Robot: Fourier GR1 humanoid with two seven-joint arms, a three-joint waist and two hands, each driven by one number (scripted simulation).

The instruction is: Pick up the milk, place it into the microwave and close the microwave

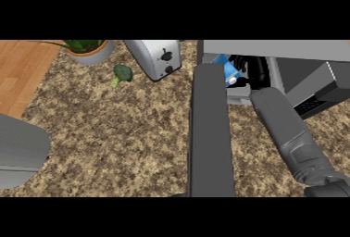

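Observation:
The milk [226, 70], a blue and white carton, sits tilted inside the open microwave [273, 48] at the top right, partly hidden by the door. My right forearm runs up from the lower right corner into the cavity. There my right hand [258, 74] shows black fingers curled beside and round the carton. The microwave door [210, 139] stands open as a long dark grey slab reaching toward me, just left of the forearm. A grey arm part [21, 152] fills the left edge; no left hand shows.
A silver toaster [159, 58] stands left of the microwave, with a potted plant [89, 50] further left and a broccoli floret [121, 74] lying between them. The speckled counter meets a wooden strip [21, 74] at the far left.

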